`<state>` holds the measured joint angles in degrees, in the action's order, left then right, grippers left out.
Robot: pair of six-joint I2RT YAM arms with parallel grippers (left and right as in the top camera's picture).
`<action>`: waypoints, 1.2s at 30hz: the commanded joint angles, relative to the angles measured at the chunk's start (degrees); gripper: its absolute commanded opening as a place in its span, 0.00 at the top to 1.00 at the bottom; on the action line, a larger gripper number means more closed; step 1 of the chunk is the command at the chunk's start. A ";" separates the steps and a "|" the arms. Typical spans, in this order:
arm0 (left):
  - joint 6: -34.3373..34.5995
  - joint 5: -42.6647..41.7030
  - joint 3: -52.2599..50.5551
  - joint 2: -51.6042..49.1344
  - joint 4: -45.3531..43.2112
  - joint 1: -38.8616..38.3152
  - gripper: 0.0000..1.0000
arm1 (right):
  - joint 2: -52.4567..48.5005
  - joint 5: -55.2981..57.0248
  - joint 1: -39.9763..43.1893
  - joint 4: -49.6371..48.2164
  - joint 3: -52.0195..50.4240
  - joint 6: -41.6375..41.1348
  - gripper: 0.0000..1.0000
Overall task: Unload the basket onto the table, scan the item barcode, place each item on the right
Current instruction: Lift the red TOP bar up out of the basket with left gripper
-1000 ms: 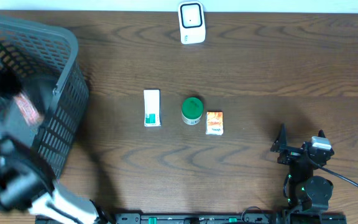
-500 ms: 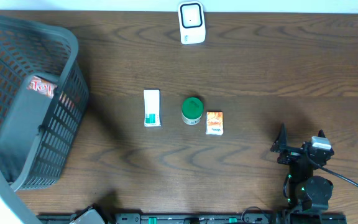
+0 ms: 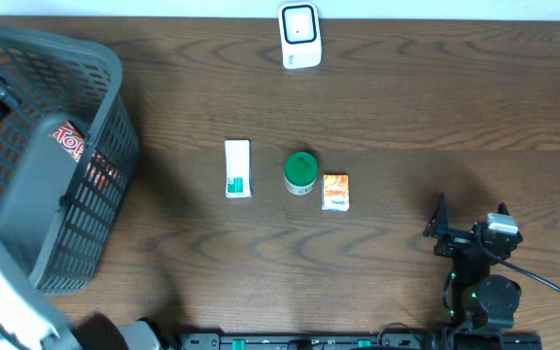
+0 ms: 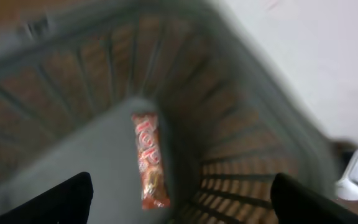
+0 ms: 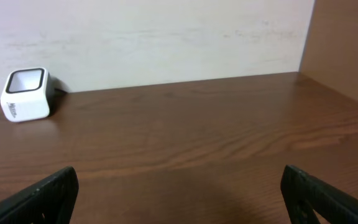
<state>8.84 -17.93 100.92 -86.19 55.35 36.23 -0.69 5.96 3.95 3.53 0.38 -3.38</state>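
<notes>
We note the left gripper (image 4: pixel 182 200) spread wide and empty above the basket (image 4: pixel 229 143). The red snack packet (image 4: pixel 149 160) lies on the basket floor. The right gripper (image 5: pixel 179 194) is also spread and empty.

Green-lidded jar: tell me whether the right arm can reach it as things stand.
Probably yes. The right tool stands open and bare table lies ahead of it; only the orange packet, close beside the green-lidded jar, may crowd the grip.
</notes>
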 commanded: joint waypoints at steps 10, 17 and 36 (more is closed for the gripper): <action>12.33 14.21 -0.57 -22.53 0.59 -9.79 0.07 | 0.26 -0.07 -0.66 0.17 -0.07 0.66 0.01; 15.41 14.91 -0.57 -33.77 2.27 -10.34 0.07 | 0.26 -0.09 -0.66 0.17 -0.07 0.66 0.01; 12.59 13.97 -0.55 -43.98 5.01 -11.78 0.77 | 0.20 -0.07 -0.66 0.17 -0.07 0.66 0.01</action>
<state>22.22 -4.32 100.86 -126.87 58.78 24.88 -0.69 5.96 3.95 3.51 0.38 -3.38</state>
